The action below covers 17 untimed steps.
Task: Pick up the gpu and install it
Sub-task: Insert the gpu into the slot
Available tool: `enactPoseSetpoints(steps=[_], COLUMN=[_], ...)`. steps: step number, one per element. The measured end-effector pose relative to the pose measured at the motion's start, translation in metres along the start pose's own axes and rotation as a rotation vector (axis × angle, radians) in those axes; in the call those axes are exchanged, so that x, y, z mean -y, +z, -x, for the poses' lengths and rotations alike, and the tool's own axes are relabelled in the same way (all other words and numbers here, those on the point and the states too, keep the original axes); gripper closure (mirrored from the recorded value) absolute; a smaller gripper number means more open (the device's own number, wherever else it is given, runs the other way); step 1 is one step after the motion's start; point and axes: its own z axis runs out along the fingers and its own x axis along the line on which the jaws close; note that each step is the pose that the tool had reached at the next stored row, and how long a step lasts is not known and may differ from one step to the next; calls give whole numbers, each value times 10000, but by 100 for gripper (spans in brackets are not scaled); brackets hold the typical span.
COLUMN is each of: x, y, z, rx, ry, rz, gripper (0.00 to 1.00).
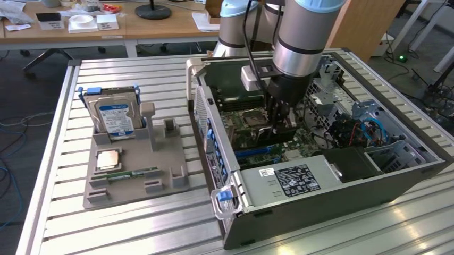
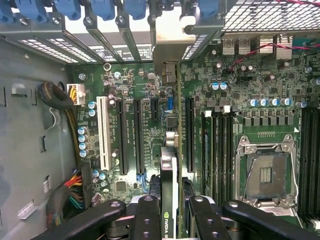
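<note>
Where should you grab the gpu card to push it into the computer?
Grip the gpu by its upper edge, coming from above the motherboard. It is thin and stands on edge, so pinching its two flat faces leaves the bottom edge free. The end effector holds it that way.

place: robotics lab | cues: slatted metal bench [image 1: 142, 223], open pc case [image 1: 341, 199], cluttered wooden desks [image 1: 167, 26]
</note>
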Motion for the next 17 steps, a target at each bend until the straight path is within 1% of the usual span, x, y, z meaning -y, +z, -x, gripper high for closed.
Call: enactPoseSetpoints(steps=[4, 17], x=[-10, -63], y=[21, 45], z=[-1, -3], rx=[-1, -1], ry=[1, 0], rz=[0, 0], gripper=[74, 74])
